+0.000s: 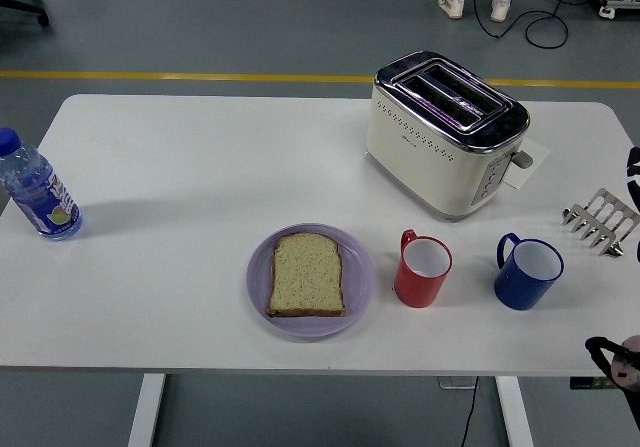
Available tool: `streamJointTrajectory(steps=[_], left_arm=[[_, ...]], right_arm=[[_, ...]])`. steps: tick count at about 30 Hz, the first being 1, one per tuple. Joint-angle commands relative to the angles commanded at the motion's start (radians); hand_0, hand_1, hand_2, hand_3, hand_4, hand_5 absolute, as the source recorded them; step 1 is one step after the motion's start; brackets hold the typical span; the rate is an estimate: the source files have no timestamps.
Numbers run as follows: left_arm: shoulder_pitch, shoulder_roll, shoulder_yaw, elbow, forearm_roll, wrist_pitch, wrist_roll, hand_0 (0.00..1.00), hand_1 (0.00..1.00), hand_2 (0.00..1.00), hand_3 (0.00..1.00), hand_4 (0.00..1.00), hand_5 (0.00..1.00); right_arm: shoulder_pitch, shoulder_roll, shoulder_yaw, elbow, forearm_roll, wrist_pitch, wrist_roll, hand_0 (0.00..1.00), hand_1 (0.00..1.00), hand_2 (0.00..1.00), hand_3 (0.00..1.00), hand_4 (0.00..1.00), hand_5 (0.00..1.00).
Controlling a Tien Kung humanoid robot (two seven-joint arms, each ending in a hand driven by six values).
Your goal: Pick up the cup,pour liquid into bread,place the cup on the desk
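Observation:
A red cup (422,271) stands upright on the white table (200,167), just right of a purple plate (358,295) that holds a slice of bread (307,274). A blue cup (528,272) stands upright further right. Both cups have their handles to the upper left. My right arm (614,360) shows only as a black part at the lower right corner, and a sliver of the right hand (634,162) shows at the right edge, well clear of both cups. It holds nothing that I can see. My left arm is out of view.
A cream toaster (445,132) stands behind the cups on a paper sheet (528,163). A small metal toast rack (603,219) sits at the right edge. A water bottle (35,192) stands at the far left edge.

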Motion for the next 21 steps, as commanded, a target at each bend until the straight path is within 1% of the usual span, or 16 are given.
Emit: streamJointTrajectory(steps=[2, 5, 6, 7, 8, 11, 12, 17, 18, 21], left_arm=[[-0.001, 0.000, -0.001, 0.000, 0.001, 0.000, 0.000, 0.633, 0.642, 0.653, 0.504, 0.241, 0.855], [0.000, 0.000, 0.002, 0.000, 0.004, 0.001, 0.000, 0.633, 0.642, 0.653, 0.504, 0.241, 0.855], [0.001, 0.000, 0.004, 0.000, 0.003, 0.000, 0.000, 0.633, 0.642, 0.652, 0.504, 0.242, 0.856], [0.002, 0.000, 0.006, 0.000, 0.001, 0.000, 0.000, 0.633, 0.642, 0.652, 0.504, 0.242, 0.856], [0.003, 0.000, 0.008, 0.000, -0.001, 0.000, 0.000, 0.633, 0.642, 0.652, 0.504, 0.242, 0.856], [0.004, 0.000, 0.008, 0.000, 0.001, 0.000, 0.000, 0.633, 0.642, 0.652, 0.504, 0.242, 0.856], [0.004, 0.000, 0.008, 0.000, 0.001, 0.000, 0.000, 0.633, 0.643, 0.652, 0.504, 0.241, 0.855], [0.007, -0.001, 0.008, 0.000, 0.001, 0.000, 0.000, 0.633, 0.643, 0.652, 0.504, 0.241, 0.855], [0.008, -0.002, 0.008, 0.000, 0.002, 0.000, 0.000, 0.633, 0.642, 0.653, 0.504, 0.241, 0.855], [0.011, -0.002, 0.011, 0.000, -0.002, 0.000, 0.000, 0.633, 0.642, 0.653, 0.504, 0.241, 0.855]], right_arm=[[-0.003, 0.001, 0.008, 0.006, 0.011, 0.007, -0.008, 0.712, 0.637, 0.723, 0.695, 0.697, 0.141], [-0.007, 0.001, 0.020, 0.018, 0.051, 0.032, -0.020, 0.712, 0.637, 0.723, 0.695, 0.697, 0.141], [-0.007, 0.002, 0.026, 0.023, 0.073, 0.052, -0.038, 0.705, 0.621, 0.697, 0.653, 0.689, 0.136], [-0.008, 0.002, 0.030, 0.026, 0.086, 0.066, -0.050, 0.705, 0.621, 0.697, 0.653, 0.689, 0.136], [-0.009, 0.001, 0.034, 0.030, 0.110, 0.097, -0.074, 0.705, 0.621, 0.697, 0.653, 0.689, 0.136], [-0.013, -0.001, 0.033, 0.040, 0.148, 0.130, -0.090, 0.705, 0.621, 0.697, 0.653, 0.689, 0.136], [-0.014, 0.000, 0.033, 0.041, 0.157, 0.139, -0.094, 0.653, 0.594, 0.659, 0.623, 0.666, 0.129], [-0.013, 0.005, 0.035, 0.033, 0.184, 0.161, -0.108, 0.653, 0.594, 0.659, 0.623, 0.666, 0.129], [-0.015, 0.006, 0.036, 0.032, 0.189, 0.163, -0.110, 0.635, 0.570, 0.641, 0.611, 0.658, 0.137], [-0.016, 0.009, 0.038, 0.029, 0.208, 0.173, -0.113, 0.635, 0.570, 0.641, 0.611, 0.658, 0.137]])
